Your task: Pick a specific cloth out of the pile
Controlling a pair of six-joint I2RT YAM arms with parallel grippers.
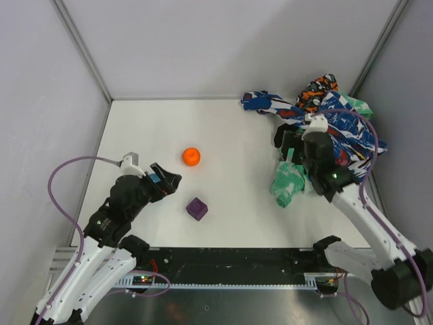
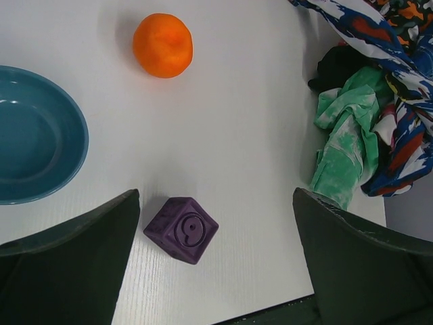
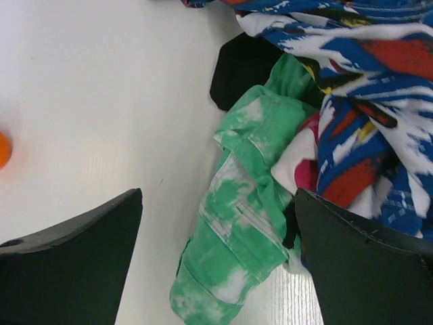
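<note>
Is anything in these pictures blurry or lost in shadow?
Top view: even soft light, faint shadow by the orange ball. Left wrist view: table sharp, left claw dark, little detail. Right wrist view: black cloth is a featureless dark patch.

Robotics lab test cell. White bench [image 1: 230, 135] boxed in by plain pale wall panels [image 1: 40, 101] on aluminium frame posts [image 1: 81, 47]. My left arm [image 1: 115, 217] and right arm [image 1: 365, 217] bolted to metal rail [image 1: 230, 261] at near edge. Purple cables [image 1: 64, 176] loop loose; bare circuit board [image 1: 139, 277] lit at my base. Practice props on bench: orange ball [image 1: 191, 156], purple cube [image 1: 197, 208], teal bowl [image 2: 34, 135], pile [image 1: 338, 122] of mixed fabrics.
</note>
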